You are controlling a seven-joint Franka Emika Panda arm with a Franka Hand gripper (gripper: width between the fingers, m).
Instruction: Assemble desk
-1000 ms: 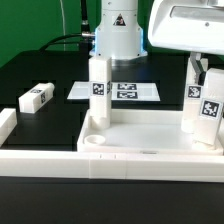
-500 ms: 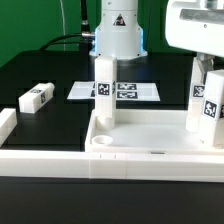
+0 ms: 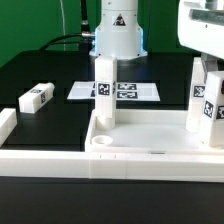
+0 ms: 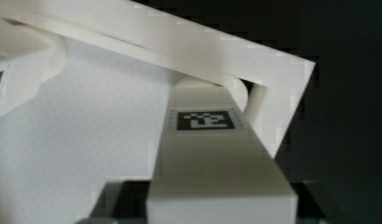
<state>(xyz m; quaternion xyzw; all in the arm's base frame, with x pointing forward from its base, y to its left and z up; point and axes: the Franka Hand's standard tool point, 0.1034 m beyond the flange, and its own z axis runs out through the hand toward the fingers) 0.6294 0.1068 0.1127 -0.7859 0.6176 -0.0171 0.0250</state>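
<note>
Robotics lab bench; black table (image 3: 50, 125), green backdrop (image 3: 30, 25), tag-printed marker board (image 3: 82, 91), white arm base (image 3: 118, 38) behind

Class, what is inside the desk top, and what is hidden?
Inside the desk top: one upright leg at the exterior view's left, a second leg and third leg at its right, plus an empty socket. Right sockets are hidden by those legs.

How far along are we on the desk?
Done: the first leg and second leg stand upright in the desk top. In hand: the claw grips the third leg beside the second. Left: seating it, then the last leg, lying loose on the table.
</note>
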